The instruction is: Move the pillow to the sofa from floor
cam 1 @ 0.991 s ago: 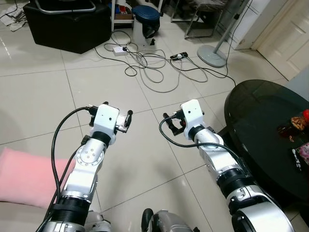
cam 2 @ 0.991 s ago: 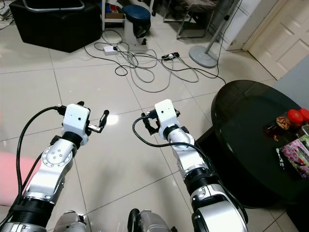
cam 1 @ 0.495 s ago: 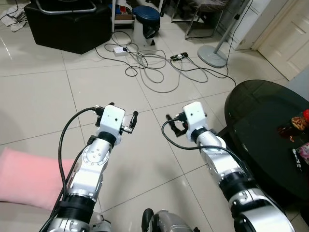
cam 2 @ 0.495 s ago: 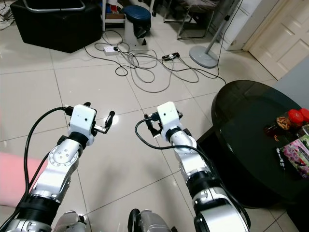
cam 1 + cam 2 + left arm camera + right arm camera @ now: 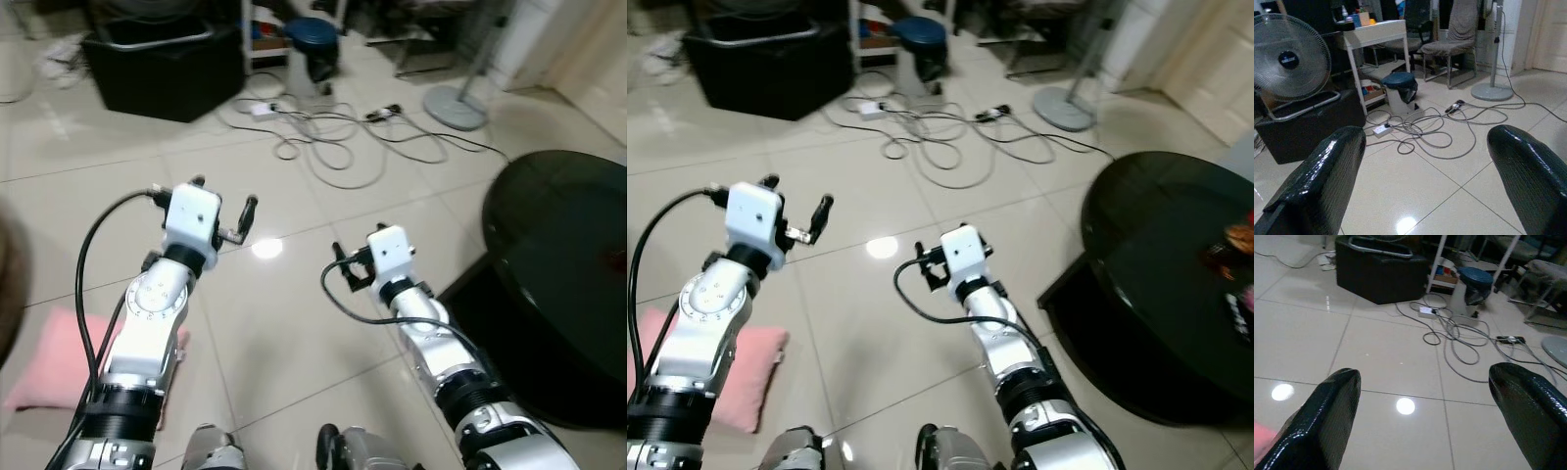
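Soft pink rectangular pillow (image 5: pixel 735 377): flat on the pale glossy tiled floor (image 5: pixel 852 186), lower left of the frame, partly behind the left arm.
Left gripper (image 5: pixel 223 201): raised over bare tile, jaws released, holding nothing.
Right gripper (image 5: pixel 345 269): centre frame, jaws released, holding nothing.
Round black glass table (image 5: pixel 1176 284): right edge.
Tangled grey cables (image 5: pixel 940 137): upper centre.

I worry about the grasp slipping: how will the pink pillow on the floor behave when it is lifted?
The pink pillow lies flat with soft rounded corners, so it probably sags when held by one edge. It looks light for its bulk. Its cloth cover should grip well, unlike the glossy floor tiles.
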You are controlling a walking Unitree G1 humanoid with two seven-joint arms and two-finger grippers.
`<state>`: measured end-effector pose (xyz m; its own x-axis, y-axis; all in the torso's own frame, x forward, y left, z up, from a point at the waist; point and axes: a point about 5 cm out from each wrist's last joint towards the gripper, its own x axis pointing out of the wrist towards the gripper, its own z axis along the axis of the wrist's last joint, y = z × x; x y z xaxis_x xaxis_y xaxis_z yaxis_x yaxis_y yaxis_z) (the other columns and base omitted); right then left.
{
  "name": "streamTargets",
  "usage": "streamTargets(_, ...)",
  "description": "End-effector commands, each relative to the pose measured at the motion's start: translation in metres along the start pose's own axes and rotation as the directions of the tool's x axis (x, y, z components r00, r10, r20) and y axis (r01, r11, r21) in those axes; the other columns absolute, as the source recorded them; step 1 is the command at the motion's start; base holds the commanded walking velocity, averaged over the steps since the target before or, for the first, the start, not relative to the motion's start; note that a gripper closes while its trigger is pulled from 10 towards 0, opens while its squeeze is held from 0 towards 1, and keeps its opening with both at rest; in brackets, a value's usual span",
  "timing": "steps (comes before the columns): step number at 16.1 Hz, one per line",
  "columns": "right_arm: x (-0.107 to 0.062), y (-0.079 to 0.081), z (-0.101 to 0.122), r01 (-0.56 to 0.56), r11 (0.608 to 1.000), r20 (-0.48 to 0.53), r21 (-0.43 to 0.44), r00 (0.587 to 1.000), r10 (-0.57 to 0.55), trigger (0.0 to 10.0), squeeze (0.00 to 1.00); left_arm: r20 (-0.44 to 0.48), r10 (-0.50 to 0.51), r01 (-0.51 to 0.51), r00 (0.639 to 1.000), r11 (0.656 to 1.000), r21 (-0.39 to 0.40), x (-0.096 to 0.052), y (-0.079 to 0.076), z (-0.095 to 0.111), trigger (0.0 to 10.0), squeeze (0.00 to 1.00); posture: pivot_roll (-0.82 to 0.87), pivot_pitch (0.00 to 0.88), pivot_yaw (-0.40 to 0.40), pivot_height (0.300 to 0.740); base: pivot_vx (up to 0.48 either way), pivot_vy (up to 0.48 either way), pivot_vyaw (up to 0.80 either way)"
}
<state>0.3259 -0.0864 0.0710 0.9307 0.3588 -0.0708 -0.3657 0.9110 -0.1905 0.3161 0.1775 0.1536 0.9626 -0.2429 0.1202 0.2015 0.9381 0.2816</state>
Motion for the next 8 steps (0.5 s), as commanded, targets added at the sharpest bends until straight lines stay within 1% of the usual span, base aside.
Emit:
streamTargets(1, 0.001, -0.003, 0.001, 0.008, 1.0, 0.005, -0.017, 1.0, -0.008, 10.0, 0.0, -0.019, -0.038, 0.038, 0.999, 0.999, -0.024, -0.001, -0.008, -0.002, 10.0, 0.0, 0.15, 0.187, -0.107, 0.74, 0.0, 0.0, 0.0)
streamTargets(3, 0.004, -0.002, 0.002, 0.016, 0.999, 0.006, -0.029, 1.0, -0.015, 10.0, 0.0, -0.026, -0.074, 0.074, 0.997, 0.997, -0.035, 0.0, -0.017, -0.005, 10.0, 0.0, 0.15, 0.172, -0.107, 0.74, 0.0, 0.0, 0.0)
streamTargets(5, 0.008, 0.0, 0.004, 0.017, 0.999, 0.008, -0.044, 1.0, -0.016, 10.0, 0.0, -0.017, -0.076, 0.075, 0.997, 0.996, -0.044, 0.006, -0.021, -0.004, 10.0, 0.0, 0.15, 0.148, -0.109, 0.74, 0.0, 0.0, 0.0)
streamTargets(6, 0.011, 0.001, 0.006, 0.022, 0.999, 0.007, -0.042, 1.0, -0.022, 10.0, 0.0, 0.002, -0.069, 0.069, 0.998, 0.996, -0.049, 0.013, -0.022, 0.001, 10.0, 0.0, 0.15, 0.129, -0.101, 0.74, 0.0, 0.0, 0.0)
streamTargets(8, 0.014, 0.004, 0.008, 0.029, 0.998, 0.003, -0.053, 1.0, -0.029, 10.0, 0.0, 0.022, -0.086, 0.086, 0.996, 0.996, -0.031, 0.018, -0.022, 0.009, 10.0, 0.0, 0.16, 0.128, -0.07, 0.74, 0.0, 0.0, 0.0)
